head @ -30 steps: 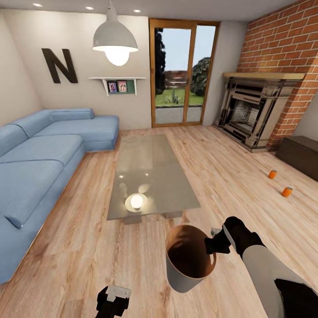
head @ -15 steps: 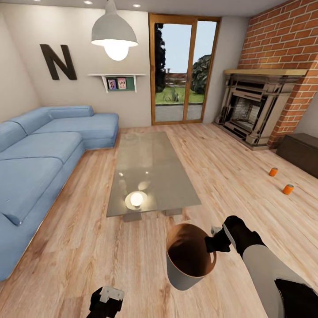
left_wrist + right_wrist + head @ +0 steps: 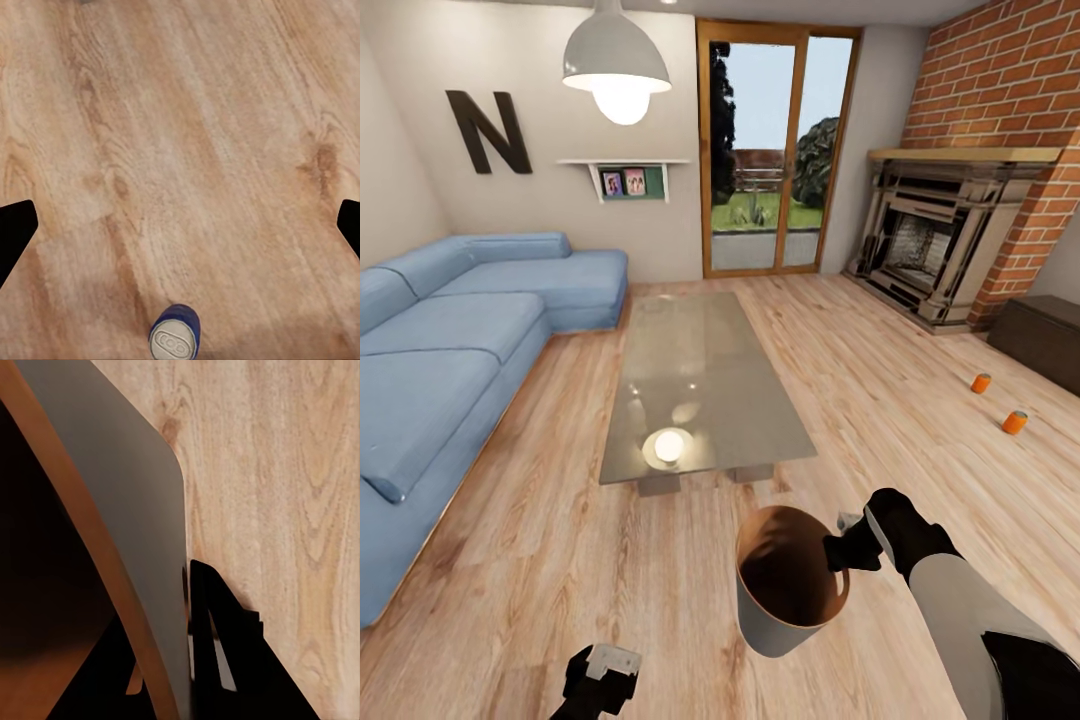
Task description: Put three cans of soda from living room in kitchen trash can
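My right tool (image 3: pixel 838 548) is clamped on the rim of the small round tapered bin (image 3: pixel 785 600), coppery-brown inside and pale grey outside, one finger (image 3: pixel 217 630) outside the wall and the other within. The bin hangs clear of the light wood plank floor (image 3: pixel 880 400), on the near side of the low grey glass-topped counter (image 3: pixel 695 385), and tilts toward me. Its interior looks empty (the bottom is in shadow, so this is a judgement).

My left tool (image 3: pixel 180 232) stands apart, holding nothing, pointed at the floor. In the left wrist view a dark blue cylindrical soda can with a grey metal top (image 3: pixel 175 336) stands upright on the planks, not between the fingers.

Two orange cylindrical soda cans (image 3: pixel 981 383) (image 3: pixel 1015 422) sit on the floor well to the right of the counter, near the dark low cabinet (image 3: pixel 1045 340) beside the red brick fireplace (image 3: pixel 930 240).

Status: no can collected. All three pickups remain, then the bin's return to the kitchen.
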